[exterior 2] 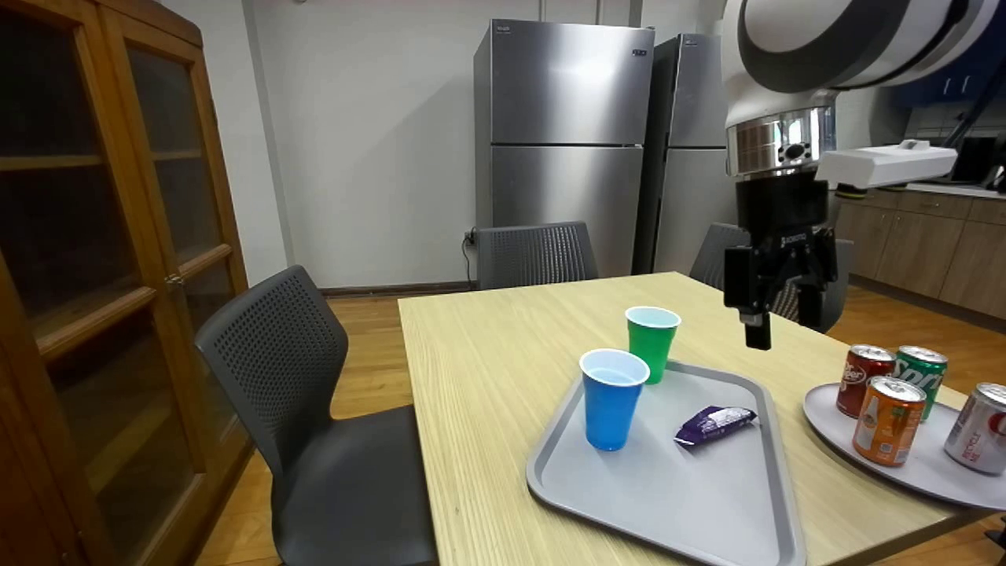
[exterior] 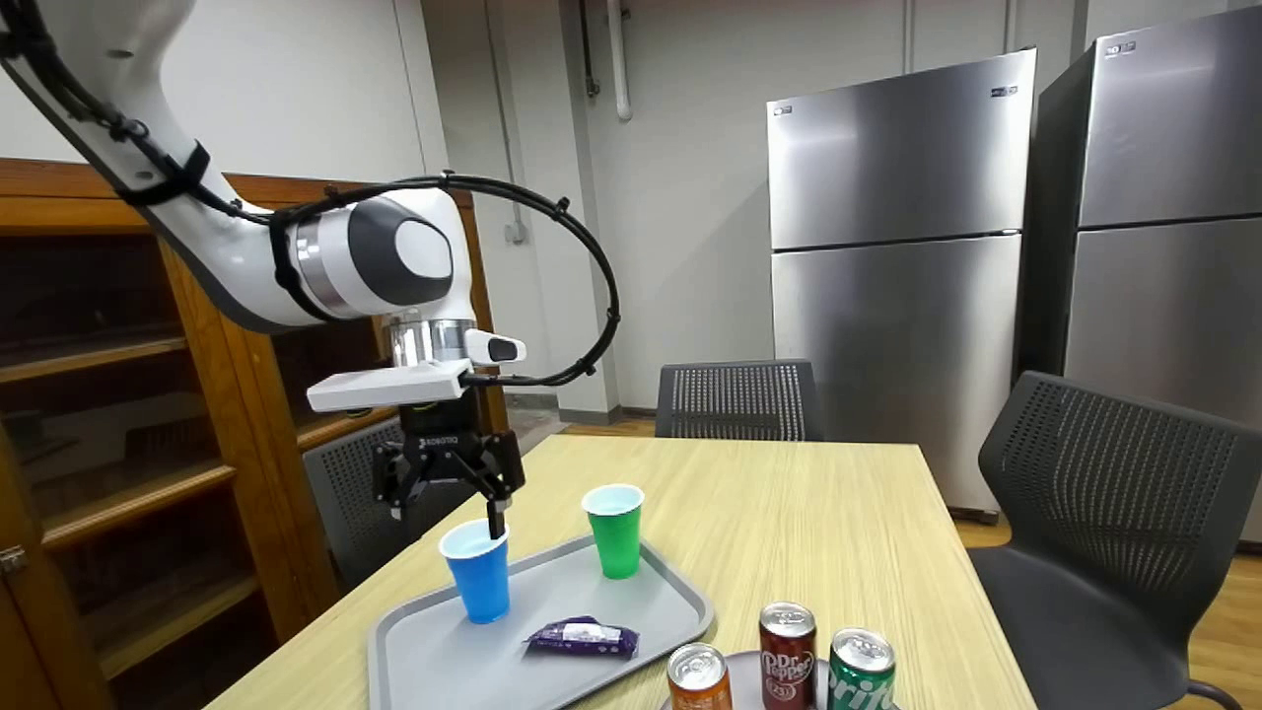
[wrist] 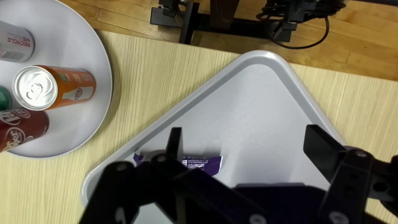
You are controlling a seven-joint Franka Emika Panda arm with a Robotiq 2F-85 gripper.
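Observation:
My gripper hangs over the grey tray with its fingers spread wide and nothing between them. Below it on the tray lies a purple wrapped packet, partly hidden by a finger in the wrist view. In an exterior view the gripper is well above the packet. A blue cup stands upright on the tray, with a green cup upright behind it. One finger overlaps the rim of the blue cup in an exterior view. Neither cup appears in the wrist view.
Beside the tray, a round grey plate carries several cans, among them an orange can, a Dr Pepper can and a silver can. Chairs surround the wooden table. A glass-door cabinet stands by the wall.

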